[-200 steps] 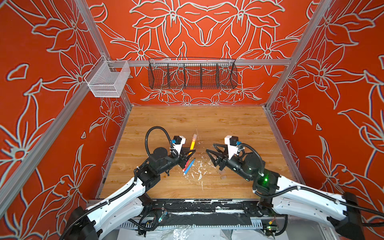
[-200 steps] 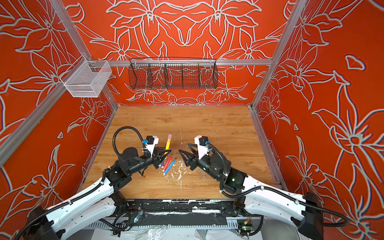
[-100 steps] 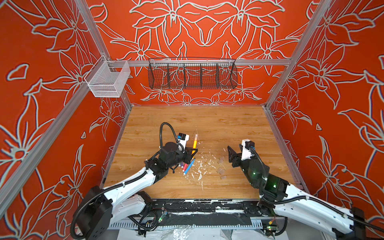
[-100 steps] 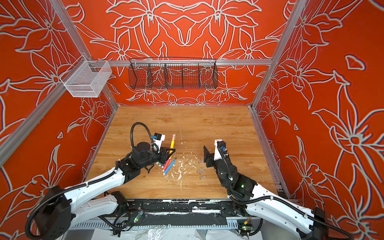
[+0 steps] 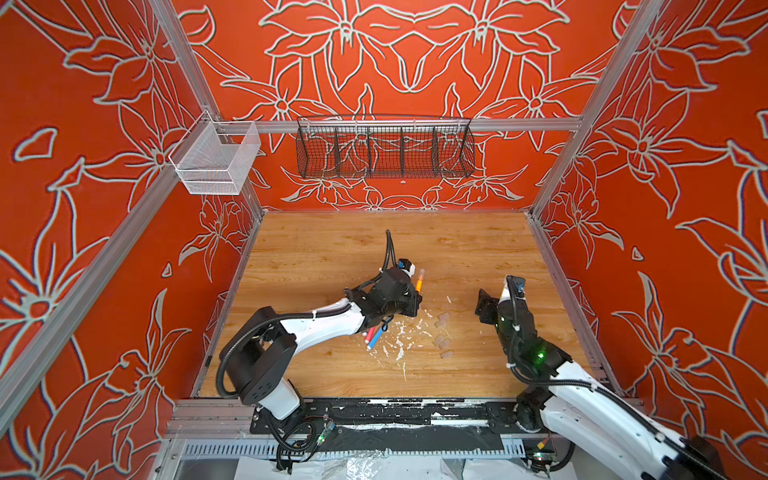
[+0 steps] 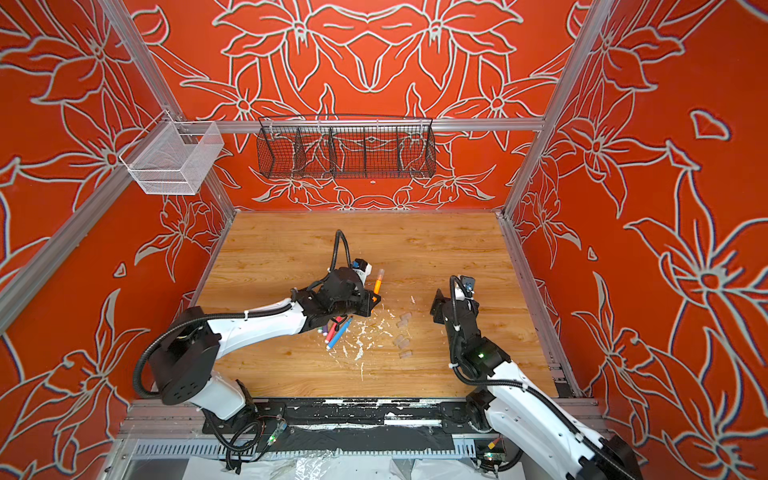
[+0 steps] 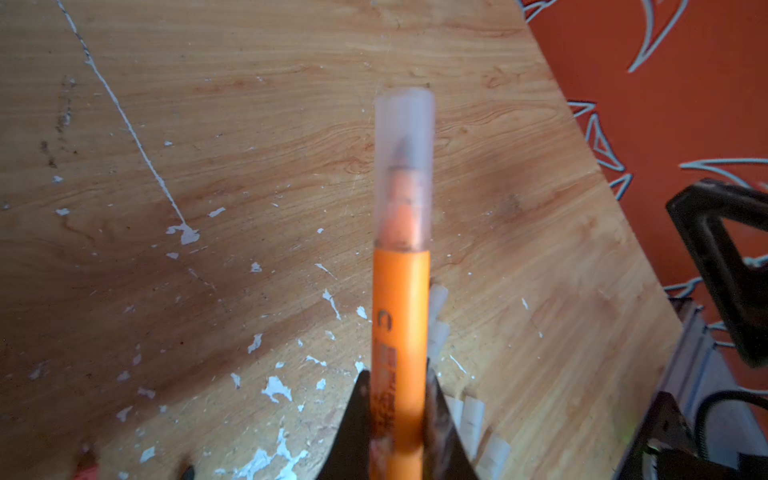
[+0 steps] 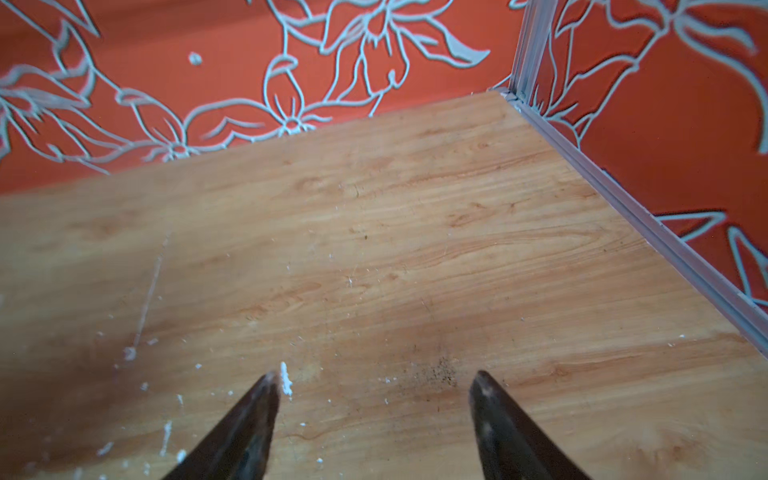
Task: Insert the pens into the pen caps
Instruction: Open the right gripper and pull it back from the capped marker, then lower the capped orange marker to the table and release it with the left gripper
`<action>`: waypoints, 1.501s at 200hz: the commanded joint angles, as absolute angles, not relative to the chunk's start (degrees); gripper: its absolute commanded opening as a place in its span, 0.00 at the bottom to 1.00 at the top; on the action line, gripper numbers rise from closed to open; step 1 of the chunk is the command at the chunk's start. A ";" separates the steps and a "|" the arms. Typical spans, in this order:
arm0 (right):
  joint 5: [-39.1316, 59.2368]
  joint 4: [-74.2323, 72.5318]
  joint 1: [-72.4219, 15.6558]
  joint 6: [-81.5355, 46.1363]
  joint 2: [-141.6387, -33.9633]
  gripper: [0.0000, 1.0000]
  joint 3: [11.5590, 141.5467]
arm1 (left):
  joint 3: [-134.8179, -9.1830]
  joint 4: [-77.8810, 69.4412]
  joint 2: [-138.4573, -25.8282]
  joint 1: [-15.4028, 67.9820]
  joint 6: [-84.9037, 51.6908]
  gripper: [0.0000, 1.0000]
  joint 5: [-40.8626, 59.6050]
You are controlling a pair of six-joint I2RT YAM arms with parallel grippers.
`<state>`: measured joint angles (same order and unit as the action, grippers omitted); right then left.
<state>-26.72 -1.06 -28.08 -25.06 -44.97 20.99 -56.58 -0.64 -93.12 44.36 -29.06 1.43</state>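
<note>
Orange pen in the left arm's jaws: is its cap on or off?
On. In the left wrist view a translucent cap covers the tip of the orange pen, seated down against the end of the barrel.

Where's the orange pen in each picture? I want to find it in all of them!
In a top view: orange pen pokes out of the left gripper, middle of the table.
In a top view: the pen, also at the middle.
Left wrist view: fills the middle, clear cap on.
Right wrist view: not in it.
Shared landmark, those three views: loose clear caps lying beside it.
</note>
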 commanded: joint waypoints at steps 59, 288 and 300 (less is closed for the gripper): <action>-7.00 2.07 -22.46 -26.14 -66.03 0.77 35.10 | -68.38 12.95 -106.77 44.56 -29.03 0.00 -6.77; -11.25 3.35 -16.08 -23.73 -78.28 0.71 39.33 | -76.83 19.11 -112.00 44.16 -25.26 0.43 -5.56; -11.25 2.96 -16.09 -23.80 -77.99 0.71 38.96 | -76.34 19.49 -110.41 44.21 -24.55 0.46 -5.28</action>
